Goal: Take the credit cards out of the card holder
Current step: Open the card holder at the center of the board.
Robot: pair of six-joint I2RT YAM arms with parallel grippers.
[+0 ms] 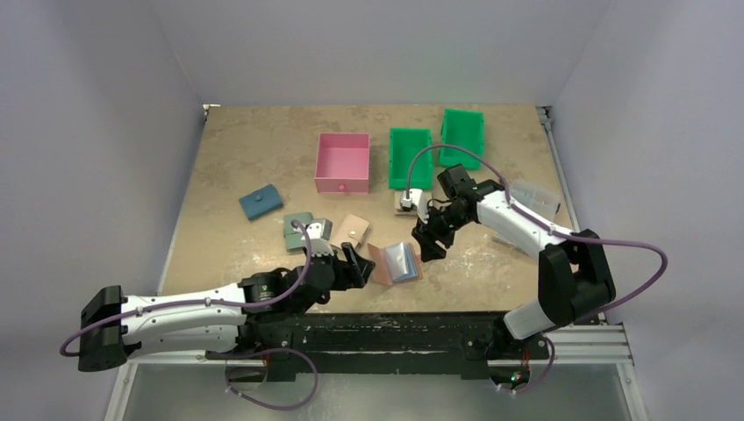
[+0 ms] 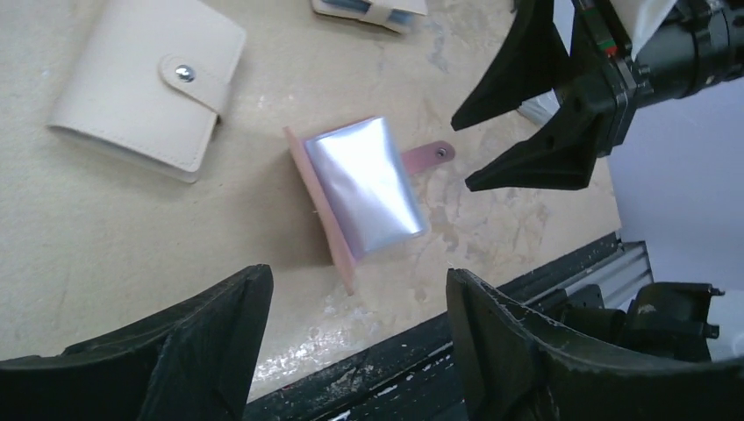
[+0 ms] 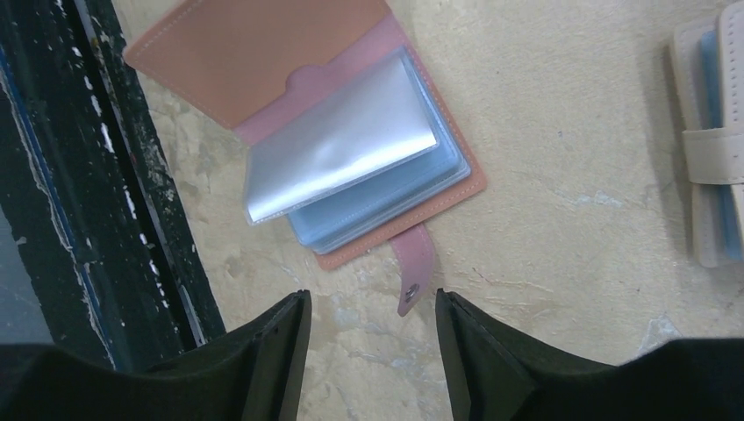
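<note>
Locate the card holder [image 1: 395, 261] lying unfolded on the table [image 1: 246, 149], close to the black front rail [image 1: 386, 329] and between the two grippers. Note the terracotta cover with its left flap standing up, the stack of clear sleeves [image 3: 338, 158] resting on it with the top sleeve lifted and glaring silver, and the snap tab [image 3: 412, 267] sticking out toward the right arm. Treat the contents of the sleeves as undetermined: glare on the plastic, no card readable. Find the left gripper [image 1: 358, 263] just beside the holder's left edge, fingers spread wide, gripping nothing and apart from the leather. Find the right gripper [image 1: 432, 246] just off the holder's right side, near the snap tab, fingers parted, likewise empty and not touching. Moving outward, identify a beige wallet [image 1: 353, 230] snapped closed just behind the holder, a second beige wallet [image 3: 712, 145] near the right gripper, a sage green wallet [image 1: 298, 230] and a blue wallet [image 1: 261, 203] farther left, then a pink box [image 1: 342, 162], a green bin [image 1: 410, 158] and a second green bin [image 1: 462, 138] toward the far edge.
</note>
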